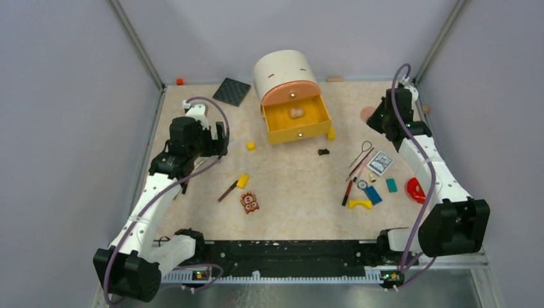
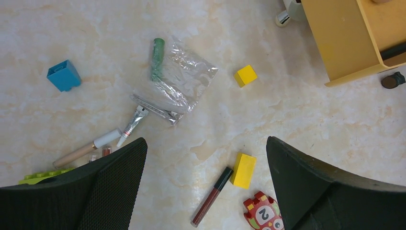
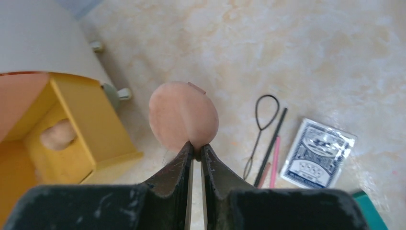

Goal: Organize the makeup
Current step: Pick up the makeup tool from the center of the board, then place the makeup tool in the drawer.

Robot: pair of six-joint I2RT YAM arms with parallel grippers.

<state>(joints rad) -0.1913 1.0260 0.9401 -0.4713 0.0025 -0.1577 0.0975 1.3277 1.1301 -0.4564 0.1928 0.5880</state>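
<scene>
Top view, from the centre of the surface (image 1: pixel 289 186):
- Orange owl-face tile (image 1: pixel 249 203) at 7 o'clock, lying flat.
- Yellow oblong plastic block (image 1: pixel 243 181) near the tile at its 11 o'clock, not touching.
- Small yellow plastic cube (image 1: pixel 250 145) at 10 o'clock, on its own.
- Blue-backed pack of playing cards (image 1: pixel 380 162) at 3 o'clock, flat.
- Teal plastic block (image 1: pixel 391 185) at the pack's 5 o'clock.
- Blue flat plastic piece (image 1: pixel 373 194) at the teal block's 7 o'clock.
- Yellow arch-shaped block (image 1: pixel 360 204) just beside the blue piece, at its 7 o'clock.
- Red ring-shaped plastic thing (image 1: pixel 416 190) at 4 o'clock, near the edge.

Left wrist view:
- Blue open-topped plastic block (image 2: pixel 62 75) at 10 o'clock.
- Crumpled clear plastic wrapper (image 2: pixel 184 79) at 12 o'clock.
- Lime-green studded plate (image 2: pixel 40 177) at 8 o'clock, partly hidden.
</scene>
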